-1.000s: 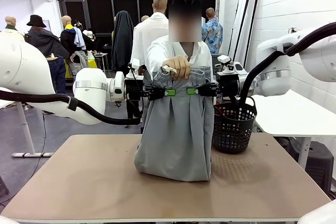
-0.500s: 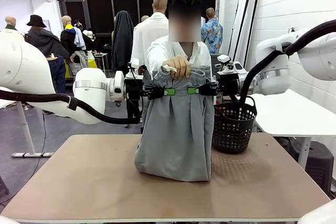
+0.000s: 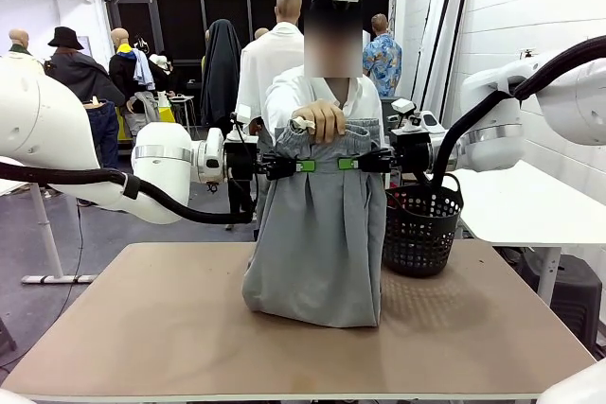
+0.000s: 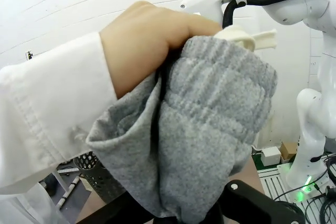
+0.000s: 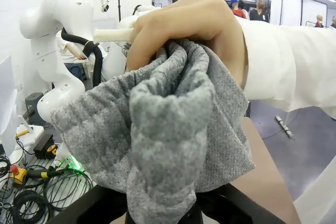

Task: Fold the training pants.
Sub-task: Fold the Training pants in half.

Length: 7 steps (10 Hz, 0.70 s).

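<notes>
training pants: hang upright, lower edge resting on the desk, just beside the black basket
left tool: pinching the pants just under the waistband, on its own side
right tool: pinching the same strip opposite
person's hand: grips the bunched waistband from above

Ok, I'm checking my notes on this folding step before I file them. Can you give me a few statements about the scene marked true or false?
1. The left gripper and the right gripper are both shut on the pants just below the waistband. True.
2. A person's hand grips the waistband between the grippers. True.
3. The pants lie flat on the table. False: they hang upright, with only the lower end resting on it.
4. The pants are inside the basket. False: it stands beside them, on the robot's right.
</notes>
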Available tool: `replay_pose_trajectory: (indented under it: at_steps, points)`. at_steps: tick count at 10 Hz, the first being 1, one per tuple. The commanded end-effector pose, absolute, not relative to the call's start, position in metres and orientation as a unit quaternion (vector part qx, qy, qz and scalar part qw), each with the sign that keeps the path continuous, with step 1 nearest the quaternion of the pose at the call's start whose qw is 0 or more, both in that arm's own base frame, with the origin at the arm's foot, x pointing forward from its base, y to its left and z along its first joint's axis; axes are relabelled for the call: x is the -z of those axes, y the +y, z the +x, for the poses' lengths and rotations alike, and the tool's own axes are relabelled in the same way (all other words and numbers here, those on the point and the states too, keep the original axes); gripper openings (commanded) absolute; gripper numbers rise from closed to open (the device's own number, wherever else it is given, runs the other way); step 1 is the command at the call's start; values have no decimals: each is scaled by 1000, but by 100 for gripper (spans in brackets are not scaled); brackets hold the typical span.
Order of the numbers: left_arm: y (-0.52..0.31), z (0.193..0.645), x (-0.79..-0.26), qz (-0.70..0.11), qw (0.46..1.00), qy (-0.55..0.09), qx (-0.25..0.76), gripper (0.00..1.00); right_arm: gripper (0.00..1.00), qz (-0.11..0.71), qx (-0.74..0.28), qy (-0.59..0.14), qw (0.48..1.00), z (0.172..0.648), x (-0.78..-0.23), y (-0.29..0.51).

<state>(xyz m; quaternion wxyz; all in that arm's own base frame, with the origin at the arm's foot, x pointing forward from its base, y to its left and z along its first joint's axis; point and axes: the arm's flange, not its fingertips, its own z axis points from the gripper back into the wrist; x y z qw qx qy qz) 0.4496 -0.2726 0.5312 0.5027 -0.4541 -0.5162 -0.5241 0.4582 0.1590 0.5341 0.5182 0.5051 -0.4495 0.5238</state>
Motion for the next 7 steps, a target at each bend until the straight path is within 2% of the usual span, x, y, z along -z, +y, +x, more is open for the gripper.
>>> replay_pose_trajectory:
  at_steps: [1,7]
  points:
    - [-272,448,-533,-444,501,-523,528,0,0,505,-526,-449,517,455,-535,160]
    - [-272,448,-533,-444,501,-523,528,0,0,505,-526,-449,517,455,-535,160]
